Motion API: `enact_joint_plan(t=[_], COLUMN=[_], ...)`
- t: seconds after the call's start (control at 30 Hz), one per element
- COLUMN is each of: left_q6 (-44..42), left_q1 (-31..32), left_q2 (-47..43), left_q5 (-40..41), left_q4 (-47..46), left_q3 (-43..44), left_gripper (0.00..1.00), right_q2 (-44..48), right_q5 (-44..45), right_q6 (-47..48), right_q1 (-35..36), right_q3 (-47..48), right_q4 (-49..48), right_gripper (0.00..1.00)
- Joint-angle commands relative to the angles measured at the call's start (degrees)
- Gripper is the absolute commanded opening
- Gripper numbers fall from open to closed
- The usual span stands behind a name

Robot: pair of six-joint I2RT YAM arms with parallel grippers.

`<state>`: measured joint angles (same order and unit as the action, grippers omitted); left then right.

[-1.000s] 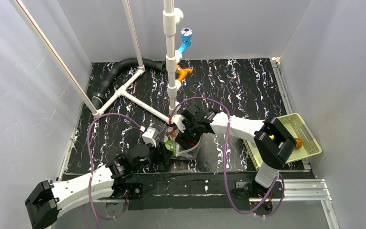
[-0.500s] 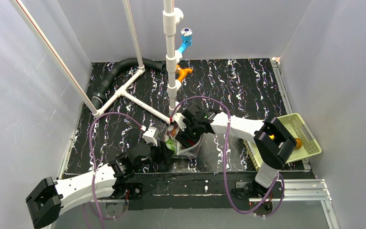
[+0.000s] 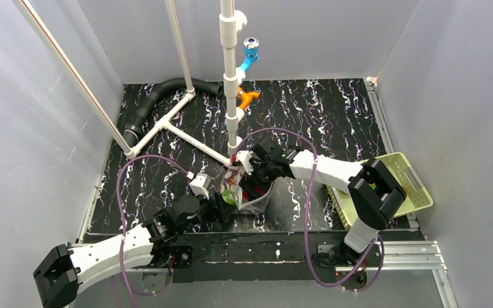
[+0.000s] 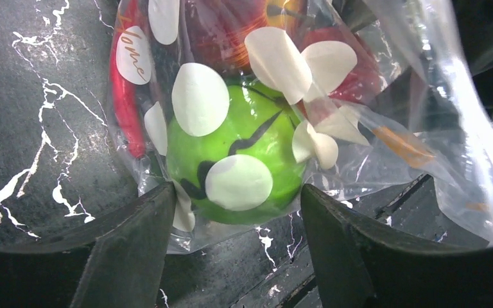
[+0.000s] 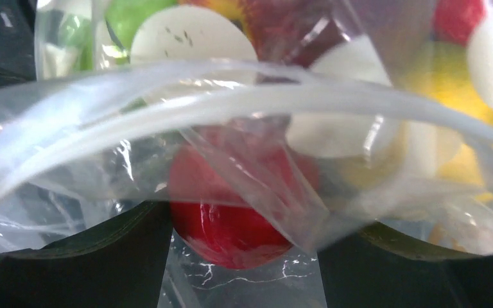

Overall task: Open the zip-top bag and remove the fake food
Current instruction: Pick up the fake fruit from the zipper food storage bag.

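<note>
**A:** Where is the bag?

**B:** The zip-top bag (image 3: pixel 250 196) lies on the dark marbled table (image 3: pixel 334 122), near the front edge and between the two arms. Most of the fake food (image 3: pixel 230 195) is inside it.

**A:** And the pincers?

**B:** The left gripper (image 4: pixel 236 196) has its fingers apart on either side of the bag's bottom end. The green piece (image 4: pixel 266 163) bulges between them and the film touches both fingers. I cannot tell whether that is a squeeze or bare contact. The right gripper (image 5: pixel 244 228) has its jaws apart at the mouth end. The zip band (image 5: pixel 250 102) runs across its view, with the red piece (image 5: pixel 228 221) behind the film. That piece is between its fingers.

**A:** Which step is this?

**B:** My reading is that it is handling the red piece in the already open bag.

**A:** How should it be done well?

**B:** The left should anchor on loose film. The round piece is glossy and would likely squirt out of a grip. The right should take only the red piece, then draw it slowly out of the bag. If it catches the film too, the whole bag probably just lifts.
</note>
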<state>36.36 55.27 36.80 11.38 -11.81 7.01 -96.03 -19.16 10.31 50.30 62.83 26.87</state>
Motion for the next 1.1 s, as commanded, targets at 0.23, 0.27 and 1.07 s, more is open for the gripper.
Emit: enact_joint_plan(t=[0.23, 0.27, 1.07], left_q6=[1.1, 1.1, 1.0], left_q1=[0.4, 0.4, 0.4], left_q2=[-0.2, -0.2, -4.1], left_q5=[-1.1, -1.2, -0.1], left_q4=[0.6, 0.6, 4.5], left_q3=[0.1, 0.2, 0.5], left_gripper=[0.81, 0.81, 0.85], right_q2=[7.4, 7.8, 12.3], right_q5=[-23.1, -24.2, -34.3], right_q6=[1.1, 1.1, 7.4], right_q1=[-6.8, -7.2, -14.5], right_q3=[-0.4, -0.5, -0.2], right_q4=[-1.8, -1.8, 4.0], right_gripper=[0.14, 0.14, 0.14])
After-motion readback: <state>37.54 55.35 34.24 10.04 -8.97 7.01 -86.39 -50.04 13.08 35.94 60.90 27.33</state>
